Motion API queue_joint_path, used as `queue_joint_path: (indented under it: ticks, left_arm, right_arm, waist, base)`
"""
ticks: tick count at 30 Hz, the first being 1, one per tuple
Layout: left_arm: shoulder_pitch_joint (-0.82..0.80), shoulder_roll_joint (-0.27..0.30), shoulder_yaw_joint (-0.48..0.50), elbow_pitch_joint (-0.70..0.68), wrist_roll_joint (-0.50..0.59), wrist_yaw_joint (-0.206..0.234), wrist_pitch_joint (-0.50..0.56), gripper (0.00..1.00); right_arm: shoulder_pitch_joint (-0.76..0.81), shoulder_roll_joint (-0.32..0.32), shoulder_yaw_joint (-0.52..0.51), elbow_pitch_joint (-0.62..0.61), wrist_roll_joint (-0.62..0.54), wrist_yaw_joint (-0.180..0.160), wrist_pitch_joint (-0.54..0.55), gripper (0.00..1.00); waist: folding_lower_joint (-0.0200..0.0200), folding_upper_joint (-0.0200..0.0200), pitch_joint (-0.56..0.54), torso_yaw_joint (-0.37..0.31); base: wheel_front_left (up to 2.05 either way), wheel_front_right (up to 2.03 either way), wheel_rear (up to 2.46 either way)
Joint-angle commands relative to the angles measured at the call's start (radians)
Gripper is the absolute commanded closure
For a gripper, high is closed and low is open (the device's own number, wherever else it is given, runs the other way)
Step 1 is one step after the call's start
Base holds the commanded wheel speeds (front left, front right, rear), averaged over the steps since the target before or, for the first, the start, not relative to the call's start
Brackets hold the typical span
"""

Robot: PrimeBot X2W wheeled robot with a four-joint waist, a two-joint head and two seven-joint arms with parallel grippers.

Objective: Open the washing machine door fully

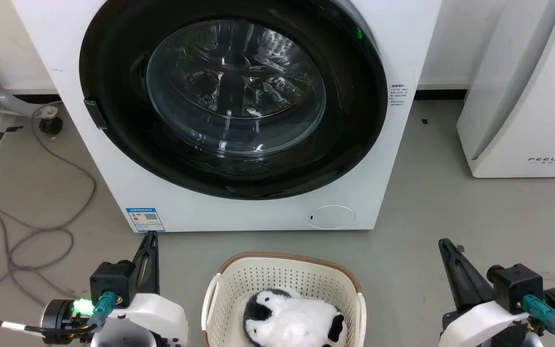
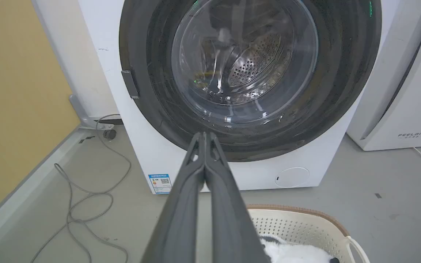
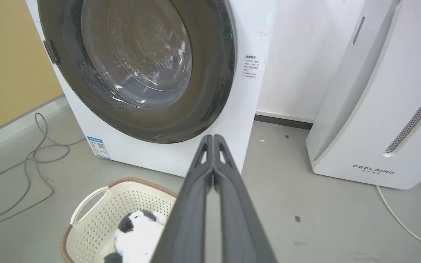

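Ahead of the clenched, empty left gripper (image 1: pixel 151 237) and right gripper (image 1: pixel 445 244), well apart, the washing machine door (image 1: pixel 233 96) sits shut.

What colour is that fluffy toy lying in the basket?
The toy is black and white, clearest in the head view.

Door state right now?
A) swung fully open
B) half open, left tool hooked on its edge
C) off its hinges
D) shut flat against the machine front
D: the washing machine door lies flat against the washing machine front; the left tool and right tool are shut, down by the basket, touching nothing.
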Motion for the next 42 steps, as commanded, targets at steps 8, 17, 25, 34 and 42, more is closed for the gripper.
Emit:
queue_joint_path:
  ticks: [8,17,25,34,42]
  left_arm:
    - [0.015,0.0,0.0,-0.005,0.003,-0.005,0.0,1.0]
    - [0.015,0.0,0.0,-0.005,0.003,-0.005,0.0,1.0]
    - [0.015,0.0,0.0,-0.005,0.003,-0.005,0.0,1.0]
    - [0.015,0.0,0.0,-0.005,0.003,-0.005,0.0,1.0]
    - [0.0,-0.001,-0.001,0.001,0.0,0.001,-0.001,0.0]
  right_arm:
    - [-0.014,-0.002,0.001,0.002,-0.008,0.001,0.001,1.0]
    - [-0.014,-0.002,0.001,0.002,-0.008,0.001,0.001,1.0]
    - [-0.014,-0.002,0.001,0.002,-0.008,0.001,0.001,1.0]
    - [-0.014,-0.002,0.001,0.002,-0.008,0.001,0.001,1.0]
    - [0.001,0.0,0.0,0.0,0.001,0.0,-0.001,0.0]
  waist:
    - [0.0,0.0,0.0,0.0]
    - [0.0,0.0,0.0,0.0]
    - [0.0,0.0,0.0,0.0]
    - [0.0,0.0,0.0,0.0]
    - [0.0,0.0,0.0,0.0]
  base:
    - [0.0,0.0,0.0]
    - [0.0,0.0,0.0]
    - [0.0,0.0,0.0]
    - [0.0,0.0,0.0]
    - [0.0,0.0,0.0]
